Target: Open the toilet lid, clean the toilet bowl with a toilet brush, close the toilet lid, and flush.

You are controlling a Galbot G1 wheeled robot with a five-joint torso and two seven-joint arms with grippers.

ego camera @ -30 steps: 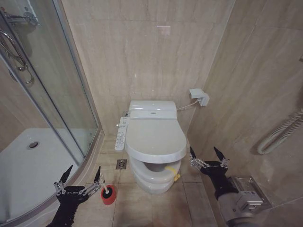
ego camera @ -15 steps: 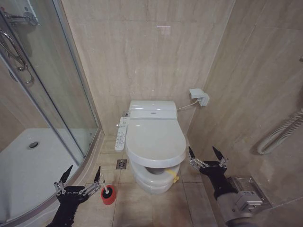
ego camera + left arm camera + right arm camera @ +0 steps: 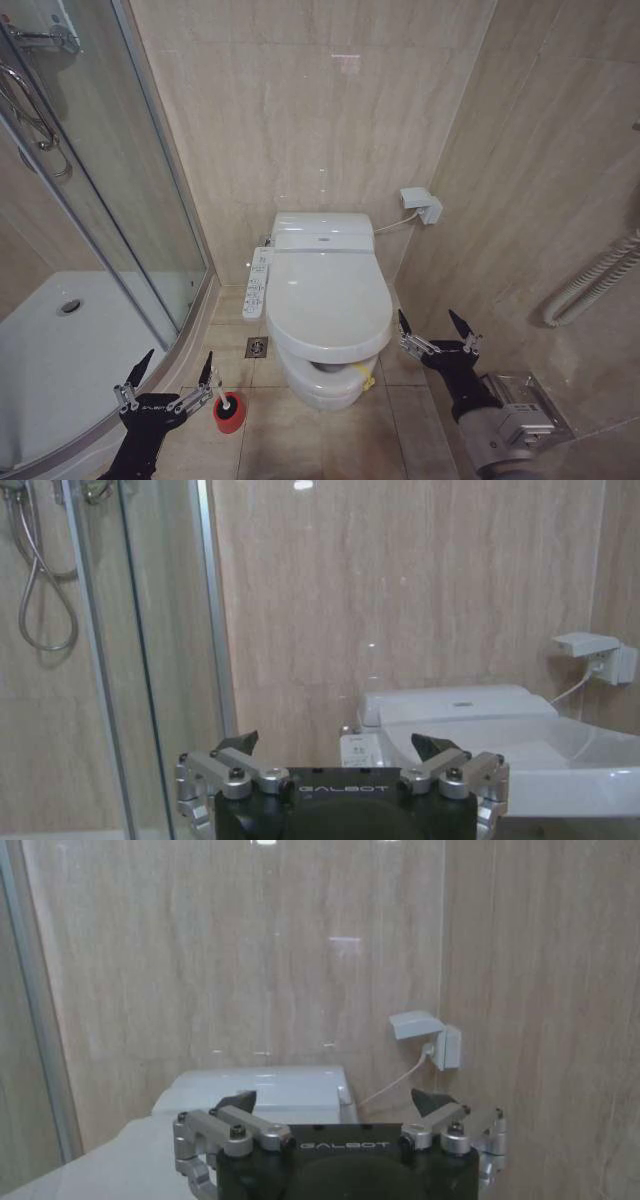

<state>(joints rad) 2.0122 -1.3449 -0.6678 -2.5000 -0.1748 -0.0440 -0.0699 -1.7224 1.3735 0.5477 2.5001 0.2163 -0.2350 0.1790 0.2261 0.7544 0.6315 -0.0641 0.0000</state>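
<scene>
**Lid nearly down, both arms holding off**

You have the toilet lid point(image 3: 328, 297) lowered over the toilet bowl point(image 3: 322, 378), with a dark gap showing under its front edge, so it is not fully seated from what the head view gives you. A small yellow tag point(image 3: 368, 380) hangs at the bowl's right front side.

Your right gripper point(image 3: 434, 333) sits just beside the toilet's right flank, near the lid's front corner but not touching it; its fingers point(image 3: 404, 323) are spread wide apart with nothing between them. Your left gripper point(image 3: 172, 378) hovers well above the floor to the left, by the curved shower tray point(image 3: 60, 360), fingers likewise spread and empty.

The toilet brush point(image 3: 224, 402) stands in its red holder point(image 3: 230, 417) on the tiles, just beside the left gripper's inner finger; whether they touch is hard to tell. The side control panel point(image 3: 257, 281) runs along the toilet's left edge.
</scene>
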